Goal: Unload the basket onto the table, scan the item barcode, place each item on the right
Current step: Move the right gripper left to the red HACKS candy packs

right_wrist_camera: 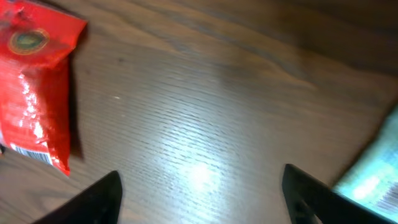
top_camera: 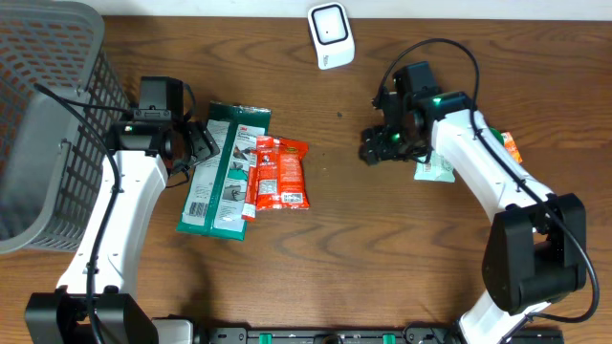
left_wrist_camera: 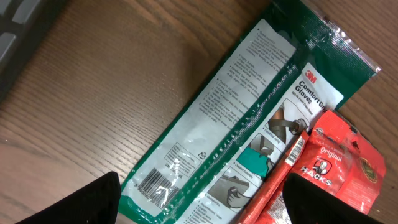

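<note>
**Left wrist view: open jaws at the glove packet, scanner at the far edge**

Left wrist view shows the barcode (left_wrist_camera: 153,181) face up at the near end of the green glove packet (left_wrist_camera: 249,118). The packet lies flat on the table (left_wrist_camera: 93,81), with the red Hacks packet (left_wrist_camera: 339,168) overlapping its right side. The left gripper (left_wrist_camera: 202,202) hangs over the packet, spread wide and holding nothing.

The glove packet looks like the item to scan. A good grip would pinch the packet's left long edge, clear of the printed code. It should then lift free without dragging the red packet along. After that, the code should be turned toward the white scanner (top_camera: 330,35) at the far middle of the table.

From its near-left base, the left arm runs far alongside the basket (top_camera: 48,115), its wrist bent right toward the packet. From the near right, the right arm slants far and left across a white-teal packet (top_camera: 432,172). The right gripper (top_camera: 375,148) is released and empty over bare wood.
</note>
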You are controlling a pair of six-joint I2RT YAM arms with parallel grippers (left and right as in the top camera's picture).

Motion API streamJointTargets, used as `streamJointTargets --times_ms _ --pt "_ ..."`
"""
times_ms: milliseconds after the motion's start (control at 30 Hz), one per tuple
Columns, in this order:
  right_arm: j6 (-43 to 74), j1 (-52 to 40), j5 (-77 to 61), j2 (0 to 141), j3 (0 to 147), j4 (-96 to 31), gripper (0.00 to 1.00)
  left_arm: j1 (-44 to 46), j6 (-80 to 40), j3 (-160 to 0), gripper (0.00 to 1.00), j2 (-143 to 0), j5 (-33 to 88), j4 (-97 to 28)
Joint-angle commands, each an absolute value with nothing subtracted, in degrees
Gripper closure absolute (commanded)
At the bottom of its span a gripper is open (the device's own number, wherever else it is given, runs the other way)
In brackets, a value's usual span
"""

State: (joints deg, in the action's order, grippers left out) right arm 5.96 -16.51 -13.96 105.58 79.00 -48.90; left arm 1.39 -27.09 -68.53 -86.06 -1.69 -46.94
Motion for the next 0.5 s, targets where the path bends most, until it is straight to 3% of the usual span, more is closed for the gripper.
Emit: streamJointTargets --times_ms 0,67,467 --pt "7.2 -18.5 -17.2 106.1 77.0 -46.5 0.05 1.3 -26.6 -68.5 0.16 -85.7 -2.2 -47.1" --pt "7.9 -19.4 -18.5 106.1 76.5 -45.0 0.01 1.3 -26.6 -68.5 0.16 -85.7 -2.2 -47.1" --pt "12.2 -28.5 -21.3 106.1 75.9 -39.2 0.03 1.3 -26.6 -68.5 0.16 -85.7 -2.2 -47.1"
